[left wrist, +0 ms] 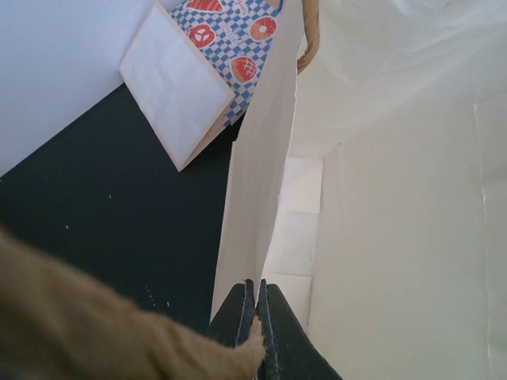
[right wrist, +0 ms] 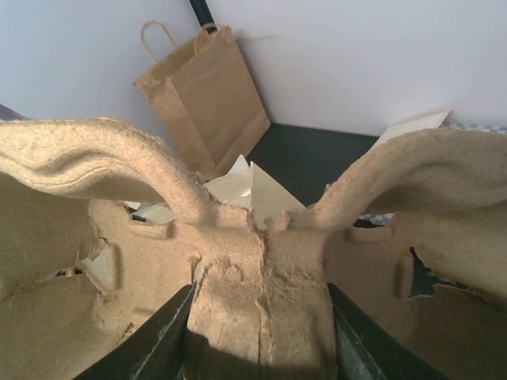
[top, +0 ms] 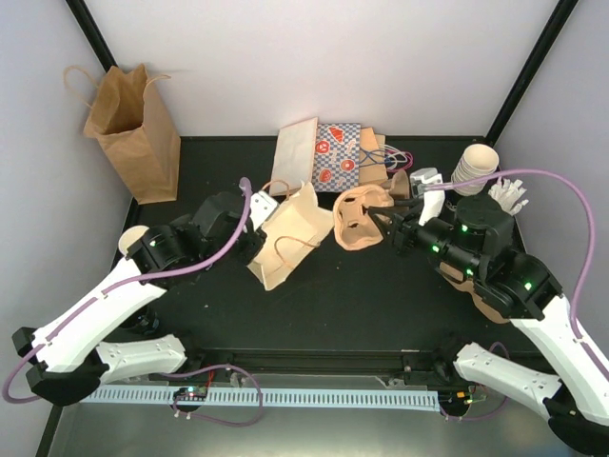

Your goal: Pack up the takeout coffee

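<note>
The takeout coffee cups point(top: 476, 164) stand as a stack of small white paper cups at the back right, held by nothing. My left gripper point(top: 259, 221) point(left wrist: 260, 305) is shut on the rim of the cream handled paper bag point(top: 293, 236) point(left wrist: 261, 198), whose mouth faces right. The left wrist view looks along the bag's pale inside. My right gripper point(top: 392, 228) point(right wrist: 261, 332) is part open around the central ridge of a tan moulded-pulp cup carrier point(top: 362, 217) point(right wrist: 261, 277), held just right of the bag's mouth. The carrier's pockets hold no cups.
A tall brown paper bag point(top: 133, 129) point(right wrist: 210, 95) stands at the back left. A flat white bag point(top: 297, 152) point(left wrist: 178, 87) and a checked printed bag point(top: 341, 157) point(left wrist: 230, 32) lie at the back. White sticks point(top: 509, 195) sit by the cups. Another tan pulp piece point(top: 490, 307) lies under my right arm.
</note>
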### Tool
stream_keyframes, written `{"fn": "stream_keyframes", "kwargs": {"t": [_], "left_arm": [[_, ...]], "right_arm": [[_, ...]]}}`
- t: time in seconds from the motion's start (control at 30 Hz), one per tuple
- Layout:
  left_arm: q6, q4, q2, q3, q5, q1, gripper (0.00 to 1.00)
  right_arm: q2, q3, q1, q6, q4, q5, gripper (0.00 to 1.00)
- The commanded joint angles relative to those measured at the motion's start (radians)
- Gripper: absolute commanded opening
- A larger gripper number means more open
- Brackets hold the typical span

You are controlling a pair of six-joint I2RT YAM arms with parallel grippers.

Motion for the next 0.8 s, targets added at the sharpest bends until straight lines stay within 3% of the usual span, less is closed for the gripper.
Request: {"fn": "stream_keyframes", "kwargs": {"t": [0.0,0.27,0.47,0.77], "left_arm": [[0.046,-0.002,0.017,-0.015,-0.049,-0.034,0.02],[0.01,0.034,0.021,-0.054,0.078,-0.04,0.02],[-0.009,0.093,-0.009,-0.116,0.136,-0.04,0.02],[-0.023,0.119,-0.032,-0.125,0.166,-0.04,0.02]], "right_arm": [[0.024,-0.027,-0.004,0.013,0.041,-0.072,0.4],[0.027,-0.077,-0.004,0.111,0.237,-0.34,0.4],[0.052,-0.144,-0.004,0.272,0.459,-0.493,0.4],[0.11,-0.247,-0.003,0.433,0.677,-0.611,0.37]]}}
